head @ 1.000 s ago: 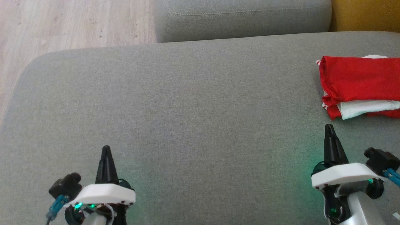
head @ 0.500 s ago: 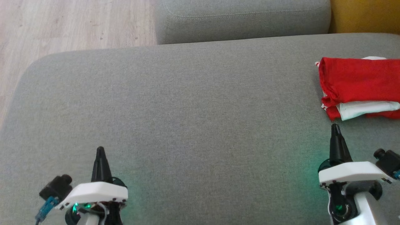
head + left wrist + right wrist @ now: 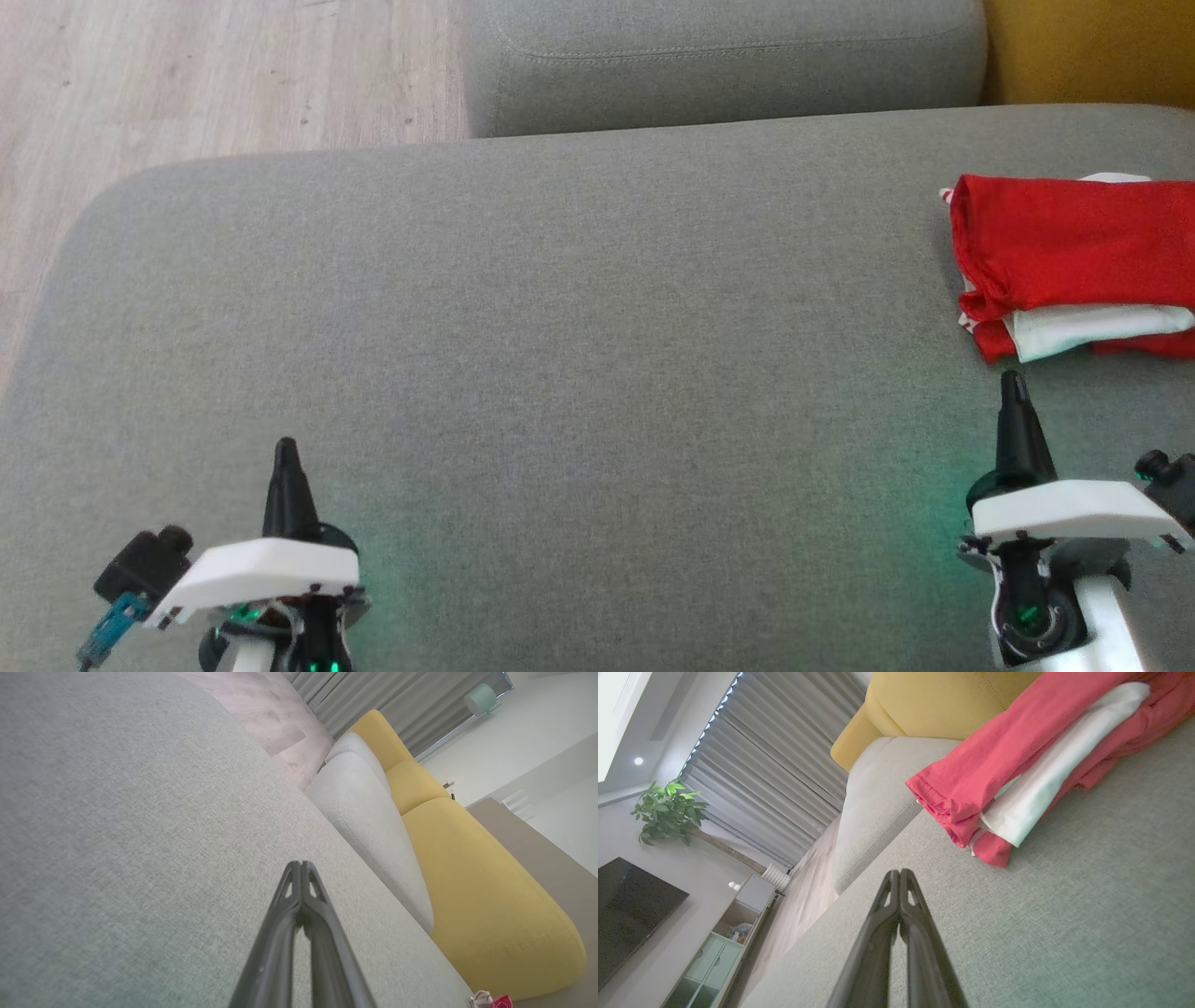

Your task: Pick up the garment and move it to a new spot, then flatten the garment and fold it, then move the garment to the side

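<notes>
Over the last 1 second the 2 arms have drifted apart in the head view. The left gripper (image 3: 285, 448) has slid toward that view's left edge and a little lower, and the black camera block (image 3: 140, 565) beside it is now nearer the corner. The right gripper (image 3: 1012, 381) has slid rightward, but its tip still lies just below the near left corner of the folded red and white garment (image 3: 1064, 233). The sofa seat (image 3: 560, 327) and the garment sit slightly lower in frame, because the camera has tilted.
</notes>
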### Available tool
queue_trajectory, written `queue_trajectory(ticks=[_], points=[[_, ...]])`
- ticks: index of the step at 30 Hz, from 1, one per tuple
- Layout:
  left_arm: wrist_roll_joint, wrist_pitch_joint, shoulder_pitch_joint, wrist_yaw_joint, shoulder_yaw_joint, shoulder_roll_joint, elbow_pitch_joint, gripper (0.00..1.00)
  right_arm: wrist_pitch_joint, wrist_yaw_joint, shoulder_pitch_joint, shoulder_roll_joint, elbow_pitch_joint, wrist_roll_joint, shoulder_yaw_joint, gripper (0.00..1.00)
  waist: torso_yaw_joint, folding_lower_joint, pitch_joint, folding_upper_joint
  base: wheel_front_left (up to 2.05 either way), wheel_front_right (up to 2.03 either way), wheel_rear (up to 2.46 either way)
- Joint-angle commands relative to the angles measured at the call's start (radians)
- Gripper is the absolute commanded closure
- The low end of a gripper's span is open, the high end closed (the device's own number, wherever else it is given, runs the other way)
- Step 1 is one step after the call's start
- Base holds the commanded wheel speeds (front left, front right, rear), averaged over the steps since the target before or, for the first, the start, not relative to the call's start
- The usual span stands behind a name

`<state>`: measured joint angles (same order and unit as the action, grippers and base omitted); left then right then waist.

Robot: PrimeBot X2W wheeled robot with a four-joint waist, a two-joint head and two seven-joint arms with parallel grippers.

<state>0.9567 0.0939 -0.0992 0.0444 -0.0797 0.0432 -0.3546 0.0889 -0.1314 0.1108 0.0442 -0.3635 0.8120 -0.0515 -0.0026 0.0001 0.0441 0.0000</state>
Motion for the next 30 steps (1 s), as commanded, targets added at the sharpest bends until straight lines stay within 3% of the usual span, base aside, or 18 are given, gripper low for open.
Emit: queue_trajectory(ticks=[1,30], points=[[0.022,-0.007,-0.028,0.008,0.03,0.003,0.034,1.0,-0.006,0.0,0.023,0.003,0.041,0.03,0.002,1.0,0.0,0.0,-0.001,0.0,0.0,0.0,0.0],[0.282,-0.089,-0.02,0.04,0.097,0.005,0.065,1.0,-0.087,0.0,0.013,0.004,0.073,0.346,-0.025,1.0,0.001,0.0,-0.017,0.0,0.0,0.0,0.0]])
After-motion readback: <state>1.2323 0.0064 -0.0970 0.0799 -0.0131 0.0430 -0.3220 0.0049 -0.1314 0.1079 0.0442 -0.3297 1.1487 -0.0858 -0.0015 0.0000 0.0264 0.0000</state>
